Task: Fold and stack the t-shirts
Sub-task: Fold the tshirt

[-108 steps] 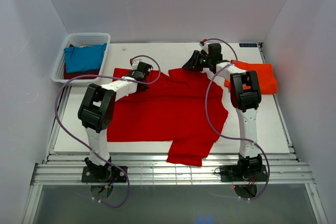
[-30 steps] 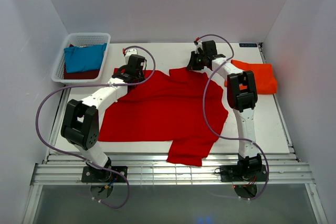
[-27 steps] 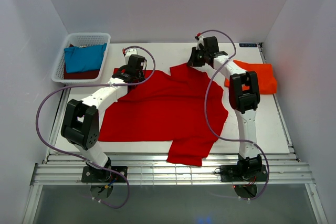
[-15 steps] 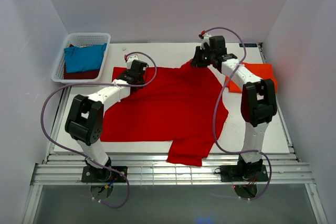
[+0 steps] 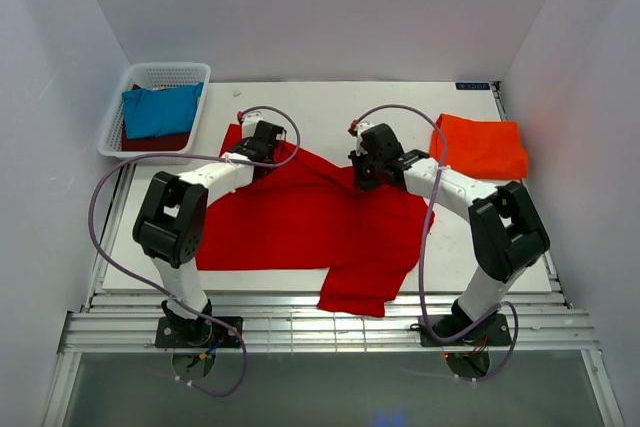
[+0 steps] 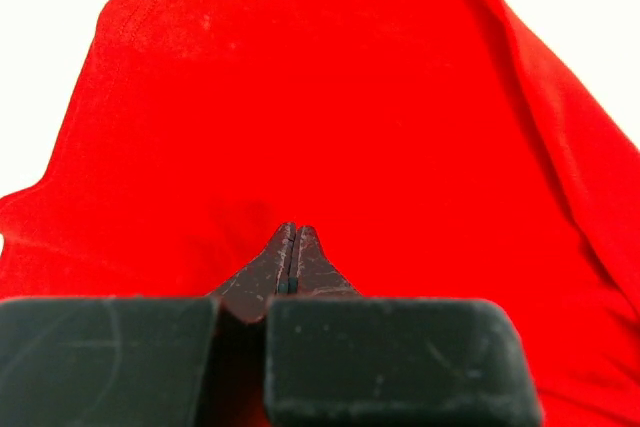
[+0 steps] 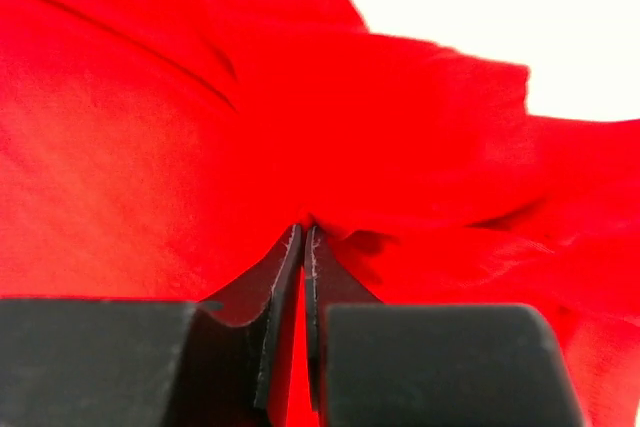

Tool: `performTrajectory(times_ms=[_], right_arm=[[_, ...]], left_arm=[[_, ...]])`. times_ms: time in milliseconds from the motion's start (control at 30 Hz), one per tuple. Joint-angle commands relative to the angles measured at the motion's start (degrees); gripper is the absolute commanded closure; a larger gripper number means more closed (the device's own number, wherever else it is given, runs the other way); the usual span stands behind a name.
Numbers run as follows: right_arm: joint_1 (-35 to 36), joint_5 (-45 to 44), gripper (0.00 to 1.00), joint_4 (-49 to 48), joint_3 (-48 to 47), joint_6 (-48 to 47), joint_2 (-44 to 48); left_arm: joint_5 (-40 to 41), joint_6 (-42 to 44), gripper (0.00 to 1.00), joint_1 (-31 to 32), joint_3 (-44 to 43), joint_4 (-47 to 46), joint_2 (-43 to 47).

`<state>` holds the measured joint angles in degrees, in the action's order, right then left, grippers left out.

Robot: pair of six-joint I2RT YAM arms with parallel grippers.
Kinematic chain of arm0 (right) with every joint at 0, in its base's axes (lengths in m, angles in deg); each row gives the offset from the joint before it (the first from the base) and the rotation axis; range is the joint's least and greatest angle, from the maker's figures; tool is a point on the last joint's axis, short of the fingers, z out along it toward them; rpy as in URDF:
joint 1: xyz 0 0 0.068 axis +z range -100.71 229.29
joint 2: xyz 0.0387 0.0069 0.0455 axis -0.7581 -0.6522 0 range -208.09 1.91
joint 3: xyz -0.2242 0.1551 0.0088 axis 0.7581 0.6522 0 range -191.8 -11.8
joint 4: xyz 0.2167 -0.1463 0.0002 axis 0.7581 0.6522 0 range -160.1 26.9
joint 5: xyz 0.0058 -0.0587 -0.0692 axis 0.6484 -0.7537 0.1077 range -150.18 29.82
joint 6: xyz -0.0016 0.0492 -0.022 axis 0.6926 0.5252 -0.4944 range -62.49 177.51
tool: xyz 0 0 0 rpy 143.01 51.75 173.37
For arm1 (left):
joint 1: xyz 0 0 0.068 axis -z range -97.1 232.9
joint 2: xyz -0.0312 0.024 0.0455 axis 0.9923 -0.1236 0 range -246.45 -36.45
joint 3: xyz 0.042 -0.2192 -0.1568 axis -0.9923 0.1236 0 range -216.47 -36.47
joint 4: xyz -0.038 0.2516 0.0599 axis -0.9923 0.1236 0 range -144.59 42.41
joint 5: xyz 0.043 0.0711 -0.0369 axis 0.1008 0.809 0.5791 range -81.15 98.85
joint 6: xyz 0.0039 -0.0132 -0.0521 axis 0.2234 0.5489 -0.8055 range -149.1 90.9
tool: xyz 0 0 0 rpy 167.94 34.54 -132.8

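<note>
A bright red t-shirt [image 5: 300, 222] lies spread over the middle of the table, one sleeve hanging over the near edge. My left gripper [image 5: 265, 143] is shut at its far-left shoulder, its tips [image 6: 290, 232] pressed into the red cloth [image 6: 300, 87]. My right gripper [image 5: 363, 170] is shut on a bunched fold of the same shirt [image 7: 150, 147] near the far middle; red cloth shows between its fingers [image 7: 305, 237]. An orange-red t-shirt [image 5: 481, 147] lies folded at the far right. A teal-blue t-shirt [image 5: 160, 111] rests on a dark maroon one [image 5: 150, 140] in the basket.
The white mesh basket [image 5: 170, 72] stands at the far left corner. White walls close in the table on three sides. Purple cables loop above both arms. Bare table [image 5: 320, 102] shows beyond the red shirt.
My right gripper has swung from the far edge toward the near side, dragging the red shirt's far edge over its body. The left gripper has risen slightly with its corner.
</note>
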<state>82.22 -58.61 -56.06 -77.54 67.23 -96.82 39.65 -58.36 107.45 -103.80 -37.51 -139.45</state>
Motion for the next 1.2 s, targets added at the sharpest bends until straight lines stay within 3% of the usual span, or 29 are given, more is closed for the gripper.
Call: performTrajectory(times_ms=[0, 33, 67, 167, 267, 400, 733, 933, 1167], right_arm=[[0.38, -7.70, 0.91, 0.27, 0.78, 1.01, 4.34], [0.56, -8.50, 0.89, 0.98, 1.04, 1.18, 4.34], [0.65, -9.20, 0.78, 1.94, 0.96, 1.27, 4.00], [0.82, -12.10, 0.60, 3.89, 1.92, 2.32, 3.82], [0.74, -13.51, 0.54, 1.52, 2.37, 2.41, 3.82], [0.12, -15.71, 0.54, 1.08, -1.40, 2.24, 0.66], [-3.66, -12.73, 0.59, -2.79, -5.19, 4.17, -8.04], [-4.62, -10.79, 0.59, -6.39, -1.42, 6.10, -5.34], [-7.52, -9.48, 0.60, -5.07, -3.26, 5.31, -4.45]], left_arm=[[5.04, -0.18, 1.00, -0.74, -2.97, -0.30, -2.90], [5.66, -0.27, 1.00, -1.09, -3.24, -0.12, -4.04], [6.45, -0.28, 1.00, -1.87, -3.51, -0.29, -4.48], [7.25, -0.01, 1.00, -4.50, -4.91, -1.08, -6.42], [5.41, -0.89, 1.00, -8.54, -7.46, -1.52, -8.26], [1.02, -0.63, 1.00, -12.68, -10.53, -3.02, -10.11], [-2.77, 1.83, 1.00, -14.36, -15.46, -4.51, -12.84], [-2.68, 2.10, 1.00, -14.36, -14.06, -4.86, -11.96], [-3.56, 1.92, 1.00, -14.36, -13.62, -4.78, -11.17]])
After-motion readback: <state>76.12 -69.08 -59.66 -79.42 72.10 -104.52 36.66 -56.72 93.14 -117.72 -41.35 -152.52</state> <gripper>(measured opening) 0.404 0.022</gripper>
